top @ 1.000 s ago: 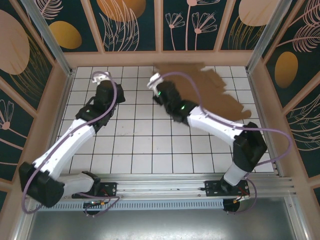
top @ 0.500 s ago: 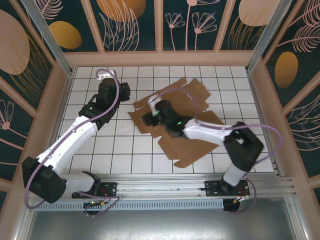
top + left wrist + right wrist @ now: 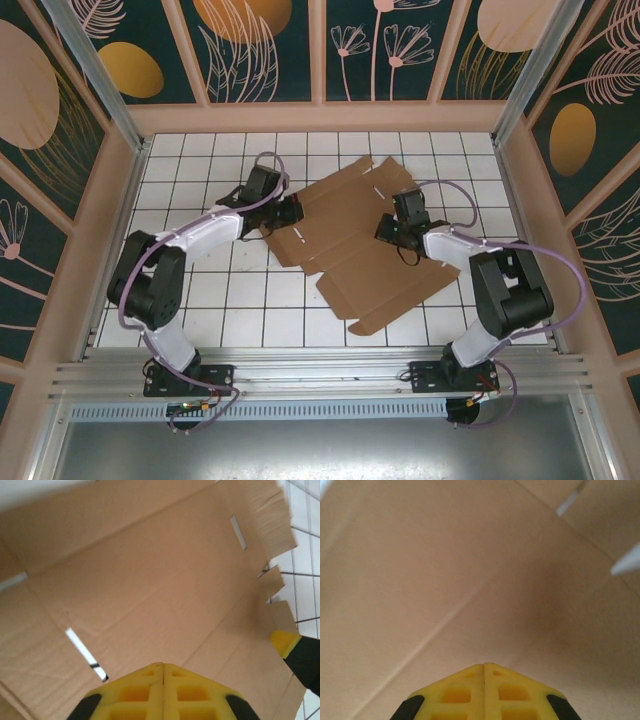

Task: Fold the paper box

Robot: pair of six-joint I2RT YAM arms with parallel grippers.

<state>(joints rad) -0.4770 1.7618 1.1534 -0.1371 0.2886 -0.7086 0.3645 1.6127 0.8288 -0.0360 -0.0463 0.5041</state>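
Fingers are pressed together and hold nothing on both the left gripper [image 3: 163,666] and the right gripper [image 3: 484,666]. The paper box [image 3: 370,265] lies as a flat, unfolded die-cut sheet mid-table, with the left gripper at its left edge and the right over its right part. Judged light, stiff within the panels, yielding along the creases and likely to slide. Best hold: a free flap edge, the other gripper pinning the panel. The table [image 3: 200,300] is white and gridded.
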